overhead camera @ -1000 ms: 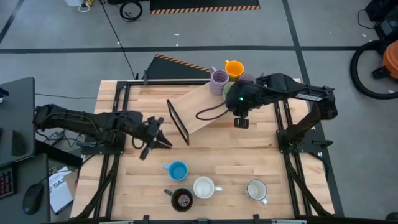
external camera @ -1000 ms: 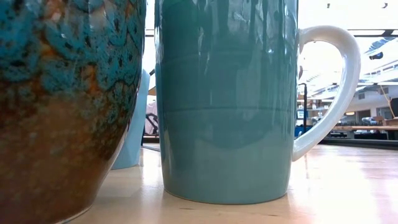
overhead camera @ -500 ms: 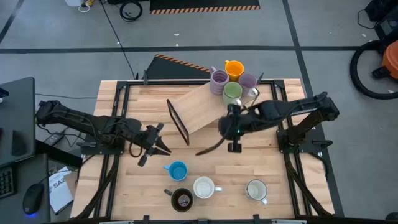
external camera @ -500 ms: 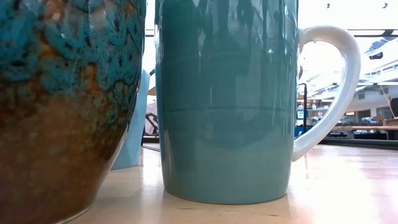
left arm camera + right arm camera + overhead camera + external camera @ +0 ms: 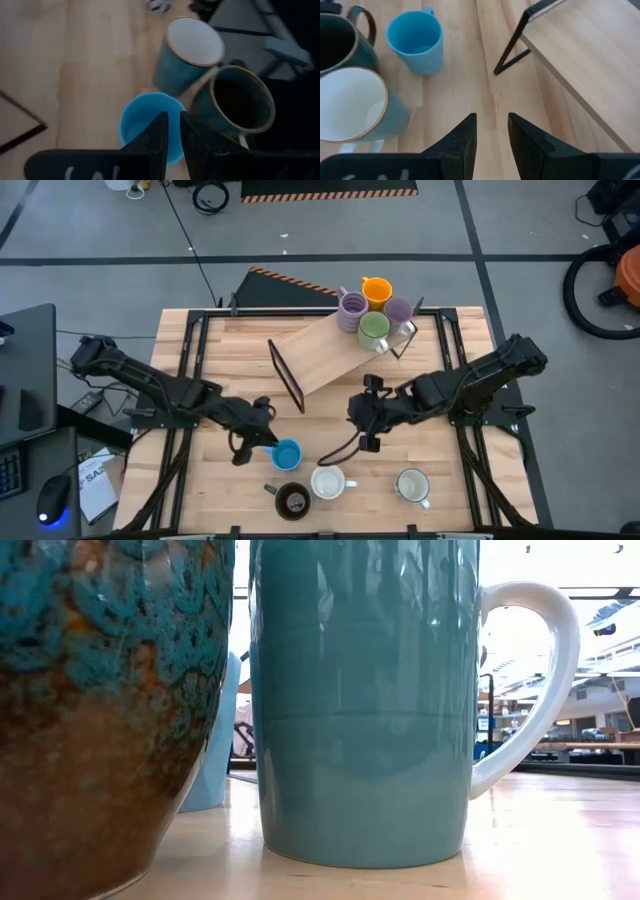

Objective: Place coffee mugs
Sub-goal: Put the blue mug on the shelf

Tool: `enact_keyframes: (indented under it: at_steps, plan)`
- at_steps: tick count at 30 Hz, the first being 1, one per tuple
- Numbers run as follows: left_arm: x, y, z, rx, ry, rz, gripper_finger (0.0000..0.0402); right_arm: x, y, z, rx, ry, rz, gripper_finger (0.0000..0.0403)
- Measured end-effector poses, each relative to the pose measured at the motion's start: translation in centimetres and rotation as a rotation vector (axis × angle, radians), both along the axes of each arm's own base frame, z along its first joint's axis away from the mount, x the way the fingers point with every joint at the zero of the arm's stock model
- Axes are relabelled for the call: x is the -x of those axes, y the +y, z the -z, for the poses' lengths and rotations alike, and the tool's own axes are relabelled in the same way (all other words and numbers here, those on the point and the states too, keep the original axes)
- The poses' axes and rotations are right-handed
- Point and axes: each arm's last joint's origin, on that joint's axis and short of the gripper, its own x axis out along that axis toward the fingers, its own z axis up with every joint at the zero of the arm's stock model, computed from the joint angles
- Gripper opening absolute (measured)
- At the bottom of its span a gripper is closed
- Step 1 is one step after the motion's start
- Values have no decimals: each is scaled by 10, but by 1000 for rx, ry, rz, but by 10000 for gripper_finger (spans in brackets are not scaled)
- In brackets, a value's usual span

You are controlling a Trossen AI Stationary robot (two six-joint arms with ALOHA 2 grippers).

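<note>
**A:** Left gripper [image 5: 262, 420] status?

**B:** Well above the blue mug [image 5: 286, 454], over its rim on the left-arm side. In the left wrist view the fingers [image 5: 159, 137] are nearly together, just a thin slit between them, tips right above the blue mug [image 5: 149, 125]. They don't pinch the rim, only hover over it.

**A:** Right one?

**B:** Right gripper [image 5: 362, 415] sits over bare table [image 5: 330, 415] mid-board, holding nothing. Fingers [image 5: 462, 140] parted by a narrow gap, only wood visible between them.

**A:** Mugs?

**B:** Four upright on the near part of the table: blue one, dark mug [image 5: 292, 500] with a mottled teal-brown glaze, teal mug [image 5: 328, 481] with a white interior and white handle, and another white-lined mug [image 5: 411, 485] off to the right. Blue is plain, light blue inside and out. The other four are clustered at the far end of the wooden shelf [image 5: 325, 355]: orange mug [image 5: 376, 290], two purple mugs [image 5: 352, 308], green mug [image 5: 374, 328].
</note>
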Motion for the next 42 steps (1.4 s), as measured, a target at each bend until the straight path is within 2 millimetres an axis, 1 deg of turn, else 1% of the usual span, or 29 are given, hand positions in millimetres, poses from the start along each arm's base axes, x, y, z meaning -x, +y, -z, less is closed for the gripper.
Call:
enact_keyframes:
  at_steps: [2,8,12,14,18,21,24,27,30,33,36,42]
  plan:
    - [-4,-3,-1,-6,68,-43,55,1,5,3,11,-12,23,116]
    - [-30,-18,-7,59,197,-161,55,4,17,8,59,-57,113,116]
    - [-43,-30,-5,36,317,-263,55,7,27,14,131,-66,150,116]
    - [-50,-38,-4,29,349,-293,55,8,32,17,163,-86,159,116]
    - [-64,-55,1,26,370,-314,55,15,35,37,223,-51,142,116]
    - [-75,-60,4,30,371,-325,57,25,33,54,251,-23,142,116]
    - [-84,-63,6,55,378,-365,75,32,33,68,247,-36,152,116]
    - [-92,-62,10,88,400,-411,109,36,39,77,261,-78,143,116]
    - [-98,-58,17,139,450,-450,148,41,45,79,306,-123,155,116]
    - [-102,-54,22,185,489,-472,176,47,53,78,353,-204,205,116]
    - [-103,-56,23,200,489,-495,184,54,61,76,358,-280,244,116]
    - [-99,-63,34,166,554,-513,178,59,69,74,355,-355,278,116]
